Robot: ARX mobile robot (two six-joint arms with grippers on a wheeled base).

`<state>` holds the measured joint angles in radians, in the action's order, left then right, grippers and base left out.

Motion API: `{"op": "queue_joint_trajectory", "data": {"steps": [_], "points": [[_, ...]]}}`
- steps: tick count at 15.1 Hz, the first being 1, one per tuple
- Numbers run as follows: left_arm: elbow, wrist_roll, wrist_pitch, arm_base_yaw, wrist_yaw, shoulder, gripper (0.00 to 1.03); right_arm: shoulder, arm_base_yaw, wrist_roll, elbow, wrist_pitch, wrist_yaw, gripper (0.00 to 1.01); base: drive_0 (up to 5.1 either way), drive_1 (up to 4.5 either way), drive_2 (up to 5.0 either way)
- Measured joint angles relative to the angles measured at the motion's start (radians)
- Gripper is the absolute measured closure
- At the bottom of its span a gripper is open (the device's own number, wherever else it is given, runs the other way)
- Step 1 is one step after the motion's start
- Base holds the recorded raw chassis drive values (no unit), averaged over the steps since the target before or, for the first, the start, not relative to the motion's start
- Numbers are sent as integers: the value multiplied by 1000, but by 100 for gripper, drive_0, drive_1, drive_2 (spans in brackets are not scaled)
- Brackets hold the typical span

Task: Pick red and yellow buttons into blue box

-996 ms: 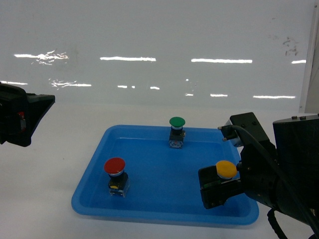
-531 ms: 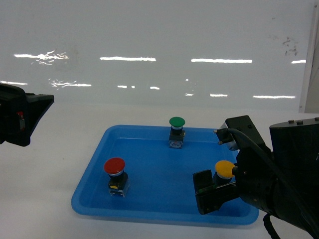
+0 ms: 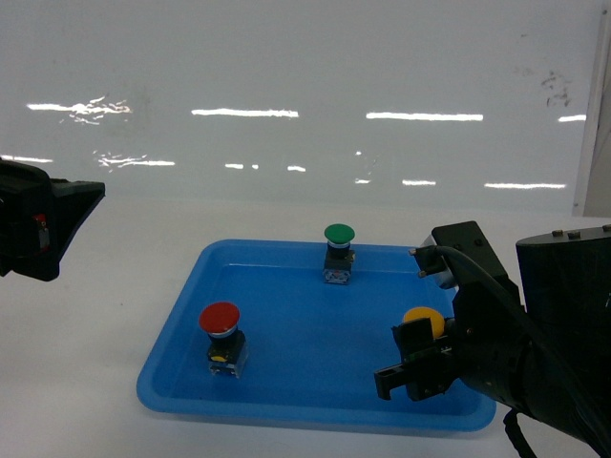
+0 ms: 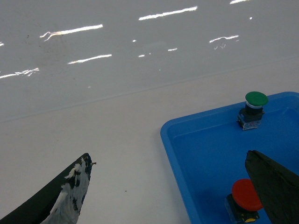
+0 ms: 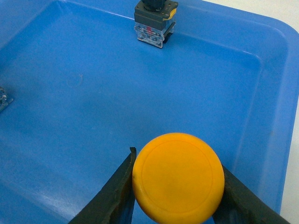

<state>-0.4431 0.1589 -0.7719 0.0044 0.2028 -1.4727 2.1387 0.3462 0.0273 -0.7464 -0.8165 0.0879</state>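
Observation:
The yellow button (image 3: 421, 319) stands at the right of a shallow blue tray (image 3: 170, 336). My right gripper (image 3: 416, 357) is shut on it. In the right wrist view both dark fingers press the sides of the yellow button's cap (image 5: 177, 179), with my right gripper (image 5: 177, 161) centred over it. The red button (image 3: 220, 321) stands upright at the tray's left, free. My left gripper (image 3: 52, 219) hovers open over the table, left of the tray. The left wrist view shows my left gripper (image 4: 167, 156) spread wide, the red button (image 4: 246, 194) by its right finger. The blue box is out of view.
A green button (image 3: 339, 235) stands at the tray's back edge and shows as the green button (image 4: 256, 99) from the left wrist. Its switch block (image 5: 153, 25) lies ahead of my right gripper. The tray's right rim (image 5: 286, 93) is close. A white table (image 3: 105, 315) and a white wall surround the tray.
My right gripper's fingers have turned and closed in on the yellow button, which now sits slightly further left. The left arm and the other buttons have not moved.

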Motion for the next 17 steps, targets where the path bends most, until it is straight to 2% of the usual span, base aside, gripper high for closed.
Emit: {"op": "queue_joint_trajectory", "data": {"steps": [1, 2, 6, 8, 9, 11, 13, 14, 15, 16, 17], "points": [[0, 0, 0, 0, 0, 0, 5, 0, 0, 0, 0, 0, 0, 67, 0, 0, 0], [0, 0, 0, 0, 0, 0, 5, 0, 0, 0, 0, 0, 0, 68, 0, 0, 0], [0, 0, 0, 0, 0, 0, 5, 0, 0, 2, 3, -12, -2, 68, 0, 0, 0], [0, 0, 0, 0, 0, 0, 5, -84, -15, -6, 87, -43, -82, 68, 0, 0, 0], [0, 0, 0, 0, 0, 0, 5, -168, -29, -21, 141, -73, -114, 69, 0, 0, 0], [0, 0, 0, 0, 0, 0, 5, -341, -47, -39, 227, -97, -142, 69, 0, 0, 0], [0, 0, 0, 0, 0, 0, 5, -486, -53, -44, 308, -61, -144, 69, 0, 0, 0], [0, 0, 0, 0, 0, 0, 5, -634, -55, -34, 363, -18, -162, 69, 0, 0, 0], [0, 0, 0, 0, 0, 0, 5, -883, -21, 1, 470, 87, -218, 69, 0, 0, 0], [0, 0, 0, 0, 0, 0, 5, -1151, 1, 7, 570, 230, -272, 69, 0, 0, 0], [0, 0, 0, 0, 0, 0, 5, -1299, -23, -1, 608, 296, -288, 69, 0, 0, 0]]}}
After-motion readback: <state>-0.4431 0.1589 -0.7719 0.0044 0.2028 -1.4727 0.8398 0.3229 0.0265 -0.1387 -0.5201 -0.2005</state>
